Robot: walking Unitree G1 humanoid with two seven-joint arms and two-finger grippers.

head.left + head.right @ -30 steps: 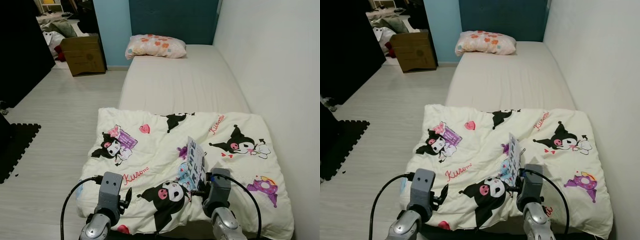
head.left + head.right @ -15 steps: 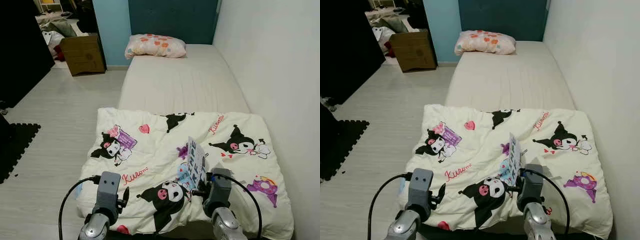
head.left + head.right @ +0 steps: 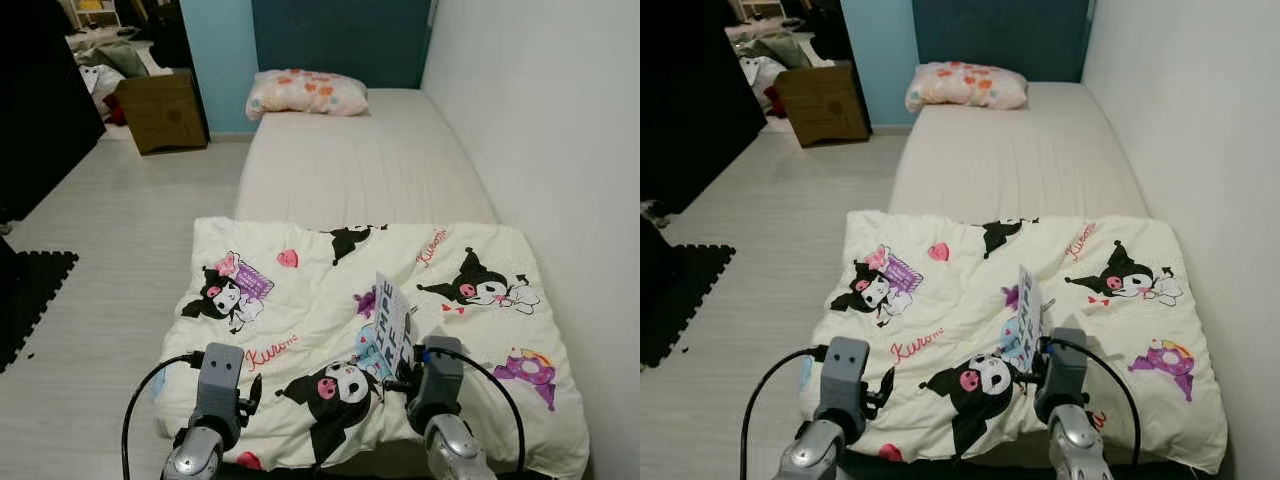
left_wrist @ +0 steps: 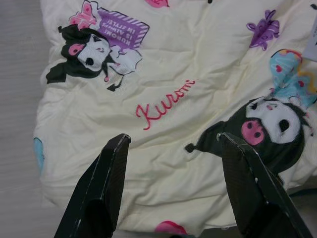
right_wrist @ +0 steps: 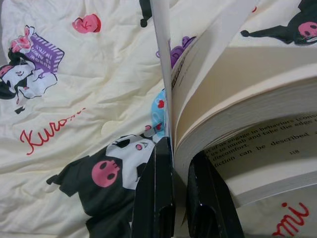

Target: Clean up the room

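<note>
From the left eye view, a bed [image 3: 370, 160] runs along the wall, a pillow [image 3: 305, 93] at its far end and a cartoon-print blanket [image 3: 300, 300] spread over its near end. The right gripper [image 3: 398, 383] holds a book [image 3: 392, 328] upright over the blanket, and the left gripper [image 3: 250, 395] hangs beside it above the blanket's near edge.

The right eye view adds a cardboard box [image 3: 822, 100] on the floor to the left of the bed's far end (a dark mat [image 3: 675, 295] lies at the robot's left).

In the left wrist view the left gripper's fingers [image 4: 99, 193] stand spread wide apart, holding nothing, over the blanket.

In the right wrist view the right gripper's fingers [image 5: 156, 193] are clamped on the book's cover, its pages fanning open to one side.
</note>
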